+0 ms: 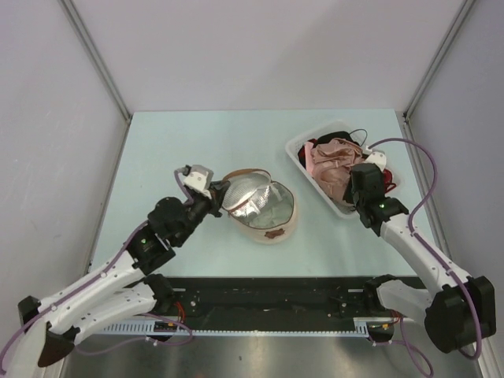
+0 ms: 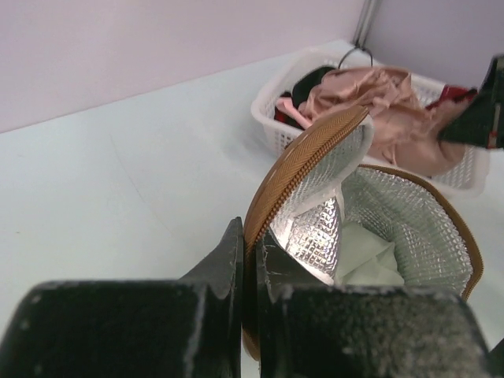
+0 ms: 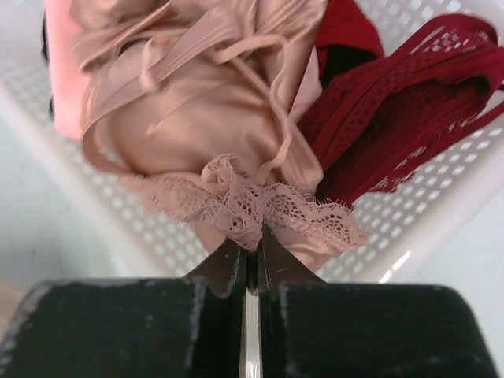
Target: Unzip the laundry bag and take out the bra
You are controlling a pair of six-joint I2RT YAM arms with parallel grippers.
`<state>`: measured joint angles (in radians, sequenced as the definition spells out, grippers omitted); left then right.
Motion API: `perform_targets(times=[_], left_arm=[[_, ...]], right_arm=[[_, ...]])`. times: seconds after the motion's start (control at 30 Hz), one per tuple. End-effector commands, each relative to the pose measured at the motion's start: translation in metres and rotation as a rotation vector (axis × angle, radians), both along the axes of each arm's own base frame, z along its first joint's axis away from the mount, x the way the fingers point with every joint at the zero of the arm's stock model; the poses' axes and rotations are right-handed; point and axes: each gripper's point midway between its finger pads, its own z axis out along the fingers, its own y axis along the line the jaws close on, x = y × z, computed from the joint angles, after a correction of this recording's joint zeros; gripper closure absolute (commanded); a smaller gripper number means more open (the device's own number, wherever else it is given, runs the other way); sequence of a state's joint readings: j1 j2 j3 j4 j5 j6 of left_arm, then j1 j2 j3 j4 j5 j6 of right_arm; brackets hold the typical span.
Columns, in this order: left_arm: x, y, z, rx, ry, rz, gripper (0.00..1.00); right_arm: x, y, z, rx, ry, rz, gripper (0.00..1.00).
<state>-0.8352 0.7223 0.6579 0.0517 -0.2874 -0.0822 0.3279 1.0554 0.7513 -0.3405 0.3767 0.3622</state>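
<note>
- Left pincer (image 2: 250,236) clamps the zipper rim of the laundry bag (image 1: 272,228), holding its lid up.
- Inside the open pouch lies the bra (image 2: 364,256).
- Right pincer (image 3: 250,250) pinches the lace of the pink garment (image 3: 197,118) in the tray (image 3: 441,236): lifting now would fetch the wrong item.

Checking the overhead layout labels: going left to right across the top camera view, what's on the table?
left claw → laundry bag → basket of clothes
</note>
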Motion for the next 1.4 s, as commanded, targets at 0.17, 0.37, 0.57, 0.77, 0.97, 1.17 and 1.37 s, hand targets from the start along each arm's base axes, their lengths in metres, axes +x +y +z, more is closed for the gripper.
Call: perform_targets(times=[0.17, 0.37, 0.57, 0.77, 0.97, 1.17, 1.37], left_arm=[[0.0, -0.018, 0.003, 0.019, -0.024, 0.023, 0.99], [-0.001, -0.011, 0.005, 0.022, -0.022, 0.043, 1.0], [0.005, -0.016, 0.018, 0.0, -0.046, 0.053, 0.99], [0.01, -0.028, 0.022, -0.011, -0.037, 0.039, 1.0], [0.011, -0.029, 0.028, -0.013, -0.06, 0.038, 1.0], [0.014, -0.03, 0.027, 0.004, -0.06, 0.048, 1.0], [0.011, -0.025, 0.044, -0.026, -0.105, 0.057, 0.99]], right_arm=[[0.057, -0.012, -0.057, -0.028, 0.041, -0.056, 1.0], [0.04, -0.003, 0.005, 0.053, -0.089, -0.023, 0.71], [0.012, 0.007, 0.067, 0.124, -0.207, 0.036, 0.13], [-0.004, 0.009, 0.054, 0.139, -0.136, 0.021, 0.0], [-0.039, 0.071, 0.086, 0.473, -0.135, 0.184, 0.0], [-0.082, 0.141, 0.083, 0.543, -0.078, 0.335, 0.0], [-0.092, 0.184, 0.036, 0.437, 0.03, 0.388, 0.18]])
